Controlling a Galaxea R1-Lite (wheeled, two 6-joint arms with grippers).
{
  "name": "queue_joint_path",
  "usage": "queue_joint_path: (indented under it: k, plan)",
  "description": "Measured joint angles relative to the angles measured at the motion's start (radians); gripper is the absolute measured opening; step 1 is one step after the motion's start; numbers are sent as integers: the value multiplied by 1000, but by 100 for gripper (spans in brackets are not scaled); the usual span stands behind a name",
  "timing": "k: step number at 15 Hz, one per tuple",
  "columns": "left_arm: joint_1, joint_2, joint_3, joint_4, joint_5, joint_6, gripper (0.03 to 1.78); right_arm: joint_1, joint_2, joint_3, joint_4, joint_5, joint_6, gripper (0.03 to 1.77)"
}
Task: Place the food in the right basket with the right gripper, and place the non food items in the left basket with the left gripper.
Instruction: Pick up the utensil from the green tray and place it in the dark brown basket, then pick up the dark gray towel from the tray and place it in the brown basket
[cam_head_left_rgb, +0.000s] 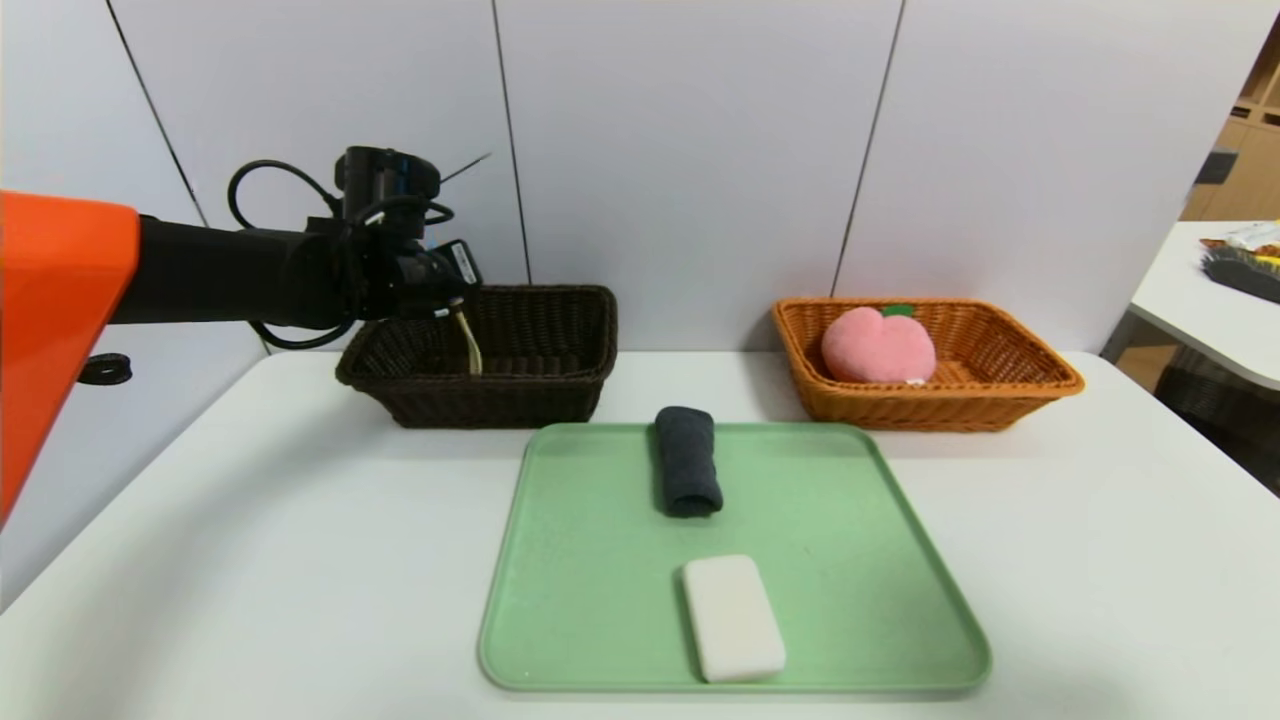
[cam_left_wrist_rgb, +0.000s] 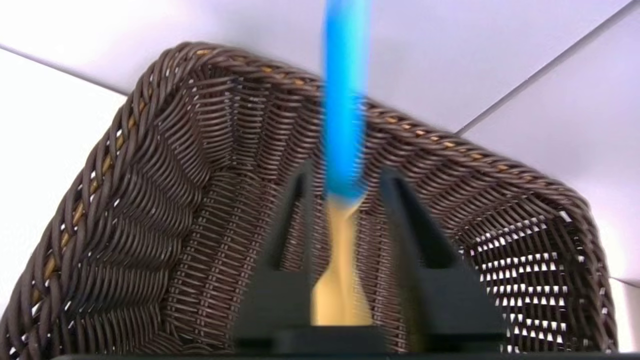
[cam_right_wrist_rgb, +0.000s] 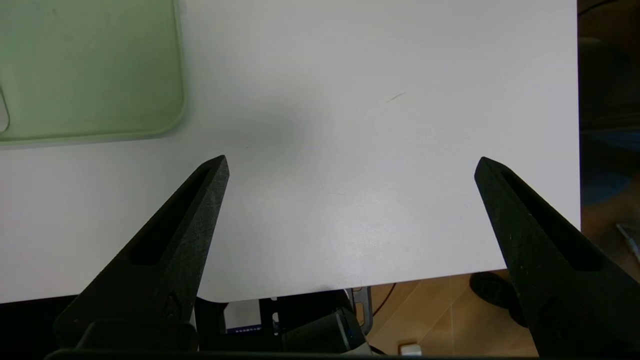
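My left gripper (cam_head_left_rgb: 452, 300) hangs over the left basket (cam_head_left_rgb: 560, 390), a dark brown wicker one. In the left wrist view its fingers (cam_left_wrist_rgb: 292, 220) stand apart, open, with a gap on each side of the spoon (cam_left_wrist_rgb: 344, 100). The spoon is blurred, blue handle and yellow bowl in line with the fingers, inside the basket (cam_left_wrist_rgb: 150, 200). From the head view the spoon (cam_head_left_rgb: 468, 348) dangles just below the gripper. The pink plush peach (cam_head_left_rgb: 878, 347) lies in the right basket (cam_head_left_rgb: 1000, 400). A rolled dark grey cloth (cam_head_left_rgb: 688, 460) and a white bar (cam_head_left_rgb: 733, 617) lie on the green tray (cam_head_left_rgb: 600, 560). My right gripper (cam_right_wrist_rgb: 352, 160) is open over the table's near right corner.
The tray (cam_right_wrist_rgb: 90, 65) sits mid-table in front of both baskets. White wall panels stand close behind the baskets. A second white table (cam_head_left_rgb: 1210, 300) with clutter is at the far right. Bare tabletop lies to the left and right of the tray.
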Motion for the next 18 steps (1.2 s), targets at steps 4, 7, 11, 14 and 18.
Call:
queue_joint_path:
  k: [4, 7, 11, 14, 18]
  plan:
    - [0, 8, 3, 1, -2, 3, 105, -4, -7, 2, 1, 0, 2, 170]
    - [-1, -18, -4, 6, -5, 43, 127, -4, -8, 4, 0, 0, 3, 170]
    - [-79, -139, -36, 140, -7, 172, 144, -4, -9, 4, -1, 1, 3, 170]
    - [-228, -219, -146, 399, -5, 148, 153, -3, -10, 2, -1, 1, 1, 170]
    - [-454, -244, -279, 716, 11, 17, 160, -3, -24, 4, 0, 1, 6, 170]
